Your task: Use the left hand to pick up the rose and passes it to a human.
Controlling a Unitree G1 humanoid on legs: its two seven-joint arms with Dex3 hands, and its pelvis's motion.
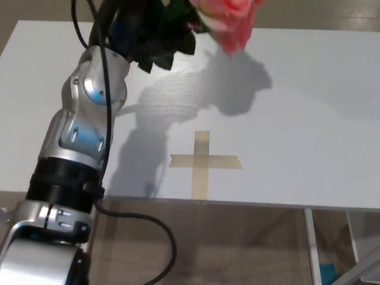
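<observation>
Left hand: at 11 o'clock, raised above the table, fingers closed around the rose's stem; its top is cut by the frame edge
Rose: pink bloom at 12 o'clock, in the air, dark leaves just beside the hand
Arm: silver, rising from 7 o'clock; black cable looped along it
Table: white; tape cross near its front edge at 6 o'clock; shadows of rose and arm on it
Floor: beige, below the table; white table leg at 5 o'clock
</observation>
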